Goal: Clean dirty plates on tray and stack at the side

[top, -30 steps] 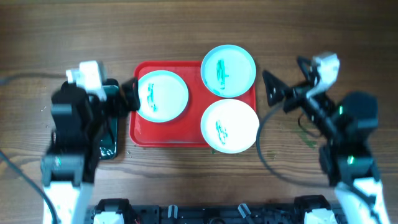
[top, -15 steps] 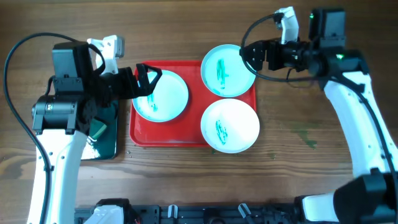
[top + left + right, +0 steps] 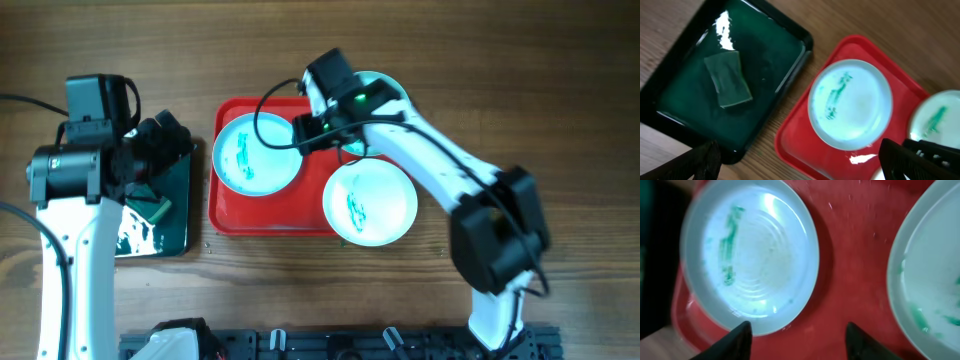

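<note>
Near the worktop's left edge, the left tool [image 3: 168,140] hangs open over a black rectangular basin [image 3: 176,236]; three round pale turquoise plates [image 3: 370,202] rest on the red rectangular plastic tray [image 3: 270,218], right tool [image 3: 303,133] closing above the leftmost.

You have a wooden table [image 3: 560,80] carrying the red tray [image 3: 270,215] at the middle of the frame and, just left of it, a black basin [image 3: 172,232] of green liquid.

The right gripper [image 3: 300,133] has swung across over the large red rectangular plastic tray [image 3: 310,215], the round pale turquoise plate [image 3: 257,153] now just beyond its fingertips. The left gripper [image 3: 168,148] has withdrawn from that plate, the black rectangular basin [image 3: 180,230] now beneath it.
</note>
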Controlling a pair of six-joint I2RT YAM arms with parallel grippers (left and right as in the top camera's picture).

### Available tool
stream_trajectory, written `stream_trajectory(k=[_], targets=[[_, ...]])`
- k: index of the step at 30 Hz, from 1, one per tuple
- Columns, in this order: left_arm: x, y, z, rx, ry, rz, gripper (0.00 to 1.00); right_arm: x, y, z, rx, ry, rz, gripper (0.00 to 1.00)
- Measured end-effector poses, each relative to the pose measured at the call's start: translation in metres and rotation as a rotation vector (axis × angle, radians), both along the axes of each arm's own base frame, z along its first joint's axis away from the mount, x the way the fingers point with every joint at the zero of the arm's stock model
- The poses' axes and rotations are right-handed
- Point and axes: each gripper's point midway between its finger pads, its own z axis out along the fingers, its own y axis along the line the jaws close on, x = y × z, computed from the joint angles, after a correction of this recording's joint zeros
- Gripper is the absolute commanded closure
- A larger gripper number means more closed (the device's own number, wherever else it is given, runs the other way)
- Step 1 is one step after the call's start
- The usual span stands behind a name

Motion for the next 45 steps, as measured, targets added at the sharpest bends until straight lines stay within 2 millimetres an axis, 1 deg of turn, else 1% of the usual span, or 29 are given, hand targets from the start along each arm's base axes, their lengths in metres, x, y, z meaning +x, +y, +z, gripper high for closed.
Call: stream_trajectory(k=[1,2,3,4,5,7,9,11,12,13,15,17,18,19,20,22,23,26,27,29,31,33,34,37,39,41,45], targets=[[0.001,0.003,-0.003,0.012,0.011,0.010,0.00,-0.002,0.002,-0.016,-0.025,0.023,-0.010,0.46],[0.001,0.005,-0.005,0.023,0.022,0.017,0.00,-0.004,0.003,-0.028,-0.046,0.038,-0.020,0.46],[0.002,0.007,-0.007,0.031,0.029,0.024,0.00,-0.004,0.005,-0.036,-0.063,0.041,-0.031,0.48],[0.002,0.008,-0.008,0.038,0.032,0.028,0.00,-0.004,0.006,-0.042,-0.076,0.039,-0.038,0.52],[0.002,0.009,-0.008,0.041,0.033,0.032,0.00,-0.004,0.009,-0.045,-0.082,0.029,-0.044,0.56],[0.002,0.010,-0.007,0.047,0.031,0.036,0.01,-0.001,0.018,-0.045,-0.076,-0.001,-0.048,0.60],[0.004,0.011,-0.007,0.048,0.026,0.037,0.02,0.000,0.020,-0.045,-0.085,-0.015,-0.077,0.62],[0.006,0.011,-0.010,0.050,0.035,0.038,0.05,0.003,0.018,-0.047,-0.106,-0.027,-0.122,0.65],[0.007,0.012,-0.013,0.050,0.045,0.038,0.08,0.004,0.016,-0.048,-0.111,-0.027,-0.144,0.66],[0.009,0.012,-0.019,0.050,0.065,0.041,0.11,0.008,0.015,-0.052,-0.117,-0.032,-0.171,0.69],[0.011,0.013,-0.028,0.048,0.099,0.041,0.12,0.010,0.014,-0.059,-0.123,-0.031,-0.191,0.75],[0.015,0.013,-0.040,0.045,0.139,0.043,0.13,0.012,0.016,-0.067,-0.122,-0.027,-0.198,0.78],[0.016,0.014,-0.045,0.047,0.153,0.044,0.14,0.012,0.016,-0.068,-0.120,-0.028,-0.202,0.83],[0.017,0.015,-0.050,0.046,0.170,0.048,0.18,0.013,0.017,-0.067,-0.115,-0.032,-0.203,0.95],[0.018,0.017,-0.055,0.045,0.189,0.057,0.22,0.014,0.018,-0.067,-0.112,-0.033,-0.206,0.95],[0.018,0.022,-0.063,0.040,0.213,0.081,0.35,0.014,0.018,-0.067,-0.110,-0.031,-0.208,0.96],[0.018,0.027,-0.066,0.039,0.225,0.093,0.46,0.014,0.018,-0.067,-0.109,-0.032,-0.209,0.96],[0.014,0.038,-0.074,0.028,0.249,0.148,0.57,0.014,0.019,-0.067,-0.106,-0.032,-0.208,0.96],[0.012,0.041,-0.076,0.024,0.255,0.164,0.58,0.014,0.019,-0.067,-0.106,-0.032,-0.208,0.96],[0.000,0.046,-0.088,0.011,0.293,0.206,0.59,0.014,0.019,-0.067,-0.106,-0.032,-0.208,0.96],[-0.012,0.051,-0.107,-0.004,0.331,0.256,0.59,0.014,0.019,-0.067,-0.106,-0.032,-0.208,0.96],[-0.018,0.058,-0.124,-0.005,0.341,0.283,0.60,0.014,0.019,-0.067,-0.106,-0.032,-0.207,0.96],[-0.018,0.064,-0.133,0.007,0.332,0.289,0.63,0.014,0.019,-0.067,-0.107,-0.033,-0.205,0.96],[-0.026,0.077,-0.153,0.025,0.336,0.289,0.57,0.014,0.019,-0.067,-0.107,-0.033,-0.203,0.96],[-0.026,0.084,-0.163,0.033,0.318,0.296,0.58,0.014,0.019,-0.067,-0.107,-0.034,-0.201,0.95],[-0.023,0.089,-0.169,0.042,0.291,0.293,0.57,0.014,0.019,-0.067,-0.107,-0.034,-0.200,0.96],[-0.011,0.092,-0.177,0.066,0.231,0.238,0.52,0.014,0.019,-0.066,-0.107,-0.034,-0.200,0.96]])
